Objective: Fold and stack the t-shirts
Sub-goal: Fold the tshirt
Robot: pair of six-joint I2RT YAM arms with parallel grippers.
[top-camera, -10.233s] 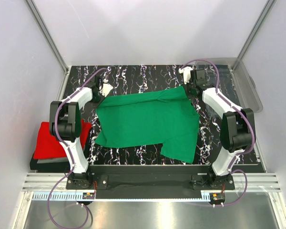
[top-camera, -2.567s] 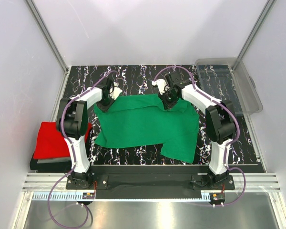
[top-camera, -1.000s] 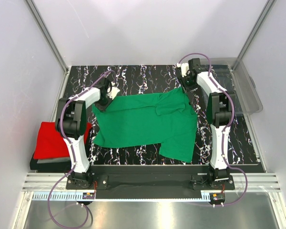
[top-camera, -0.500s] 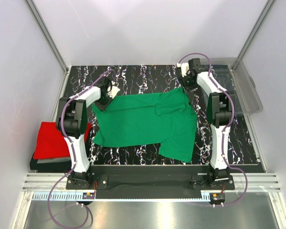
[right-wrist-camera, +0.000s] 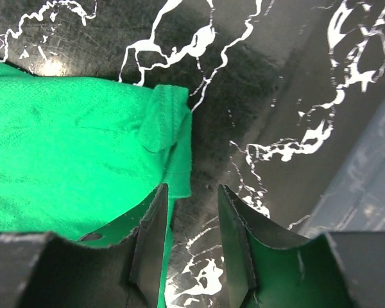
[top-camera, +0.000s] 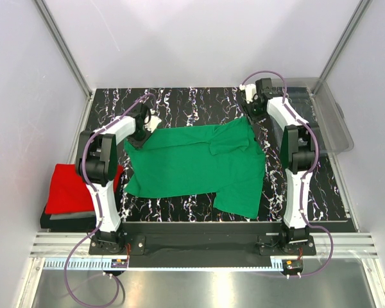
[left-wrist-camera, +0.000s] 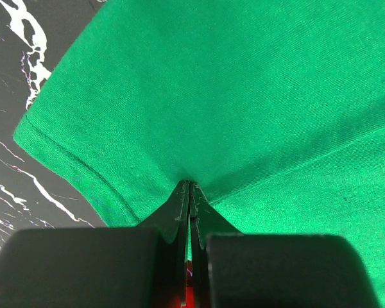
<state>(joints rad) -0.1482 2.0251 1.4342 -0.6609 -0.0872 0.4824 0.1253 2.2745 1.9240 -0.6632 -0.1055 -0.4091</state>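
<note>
The bright green t-shirt (top-camera: 186,163) lies spread on the black marbled table (top-camera: 199,99), with a small fold near its far right part. My left gripper (top-camera: 145,126) is at the shirt's far left corner, and in the left wrist view it (left-wrist-camera: 190,187) is shut on a pinch of the green t-shirt (left-wrist-camera: 244,83). My right gripper (top-camera: 250,109) hovers at the far right corner. In the right wrist view it (right-wrist-camera: 192,192) is open; the green t-shirt (right-wrist-camera: 77,147) ends at a curled hem by the left finger. A folded red t-shirt (top-camera: 72,187) rests on a grey one (top-camera: 67,217) at the left.
A clear plastic bin (top-camera: 328,112) stands at the far right of the table, close to my right arm, and its edge (right-wrist-camera: 372,173) shows in the right wrist view. Grey walls enclose the table on three sides.
Within the last few seconds my right gripper went from nearer the middle of the shirt's far edge to its far right corner, leaving a fold. During the last second hardly anything moved.
</note>
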